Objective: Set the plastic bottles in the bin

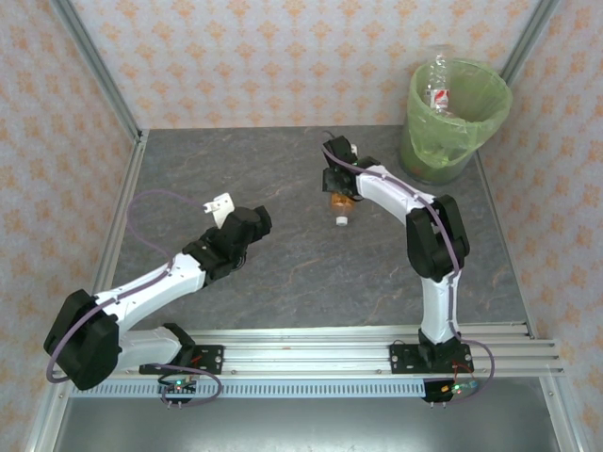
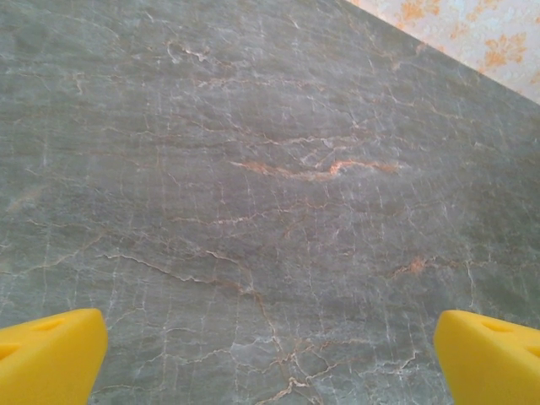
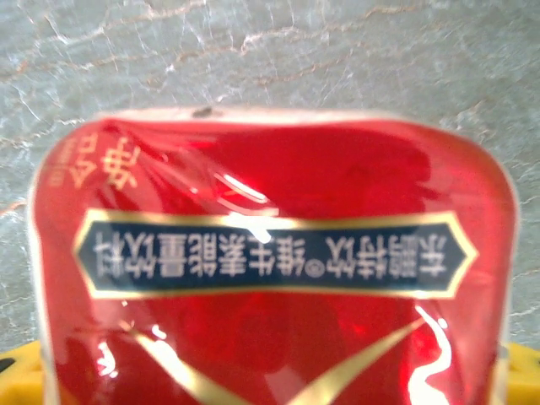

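Close against the right wrist lens, plastic bottle with glossy red-and-gold label (image 3: 270, 253), clamped between the yellow fingers (image 3: 17, 380) of the right gripper (image 1: 336, 193). Seen from the top, white cap pointing toward the near edge, over the middle of the grey marbled tabletop (image 1: 283, 169). Left gripper (image 2: 270, 363) low over bare tabletop, jaws wide apart, holding nothing. At the far right corner, round wastebasket lined with light-green plastic bag (image 1: 490, 104). Inside it, clear bottle with red-and-white label (image 1: 438, 85), neck up above the rim, well apart from both grippers.

right gripper (image 1: 337, 192) grips a small bottle (image 1: 340, 205) cap-down over mid-table, second bottle (image 1: 436, 83) upright in green-lined bin (image 1: 488, 111) far right.
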`<state>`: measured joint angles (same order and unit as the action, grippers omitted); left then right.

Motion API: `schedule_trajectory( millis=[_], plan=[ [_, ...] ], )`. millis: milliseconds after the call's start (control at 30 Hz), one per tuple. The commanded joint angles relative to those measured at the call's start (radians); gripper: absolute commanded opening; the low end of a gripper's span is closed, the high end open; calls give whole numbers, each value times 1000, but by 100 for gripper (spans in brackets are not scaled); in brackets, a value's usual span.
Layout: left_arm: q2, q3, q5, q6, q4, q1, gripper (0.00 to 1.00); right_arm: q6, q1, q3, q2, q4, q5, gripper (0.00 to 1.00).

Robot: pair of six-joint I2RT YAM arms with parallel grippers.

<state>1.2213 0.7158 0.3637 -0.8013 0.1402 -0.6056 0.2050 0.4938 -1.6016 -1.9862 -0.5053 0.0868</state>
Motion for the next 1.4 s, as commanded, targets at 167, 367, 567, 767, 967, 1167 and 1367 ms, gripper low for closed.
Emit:
schedule_trajectory(
  millis=[167, 367, 567, 767, 967, 1167, 1367],
  plan=[
    [45, 51, -121, 69, -87, 8, 100, -20, -21, 77, 163, 94, -7, 59],
    [78, 77, -150, 77, -94, 9, 100, -22, -52, 116, 253, 153, -42, 58],
    [92, 89, -160, 79, -95, 9, 100, -42, -109, 98, 305, 158, -70, 58],
    [104, 100, -166, 77, -92, 9, 100, -82, -165, 76, 357, 197, -52, 57],
    [117, 114, -176, 81, -92, 9, 100, -83, -237, 128, 440, 347, -67, 56],
    [133, 131, -181, 85, -86, 9, 100, -122, -283, 151, 478, 423, -54, 56],
    [148, 146, -196, 79, -86, 9, 100, -209, -303, 180, 501, 565, -2, 57]
  ],
)
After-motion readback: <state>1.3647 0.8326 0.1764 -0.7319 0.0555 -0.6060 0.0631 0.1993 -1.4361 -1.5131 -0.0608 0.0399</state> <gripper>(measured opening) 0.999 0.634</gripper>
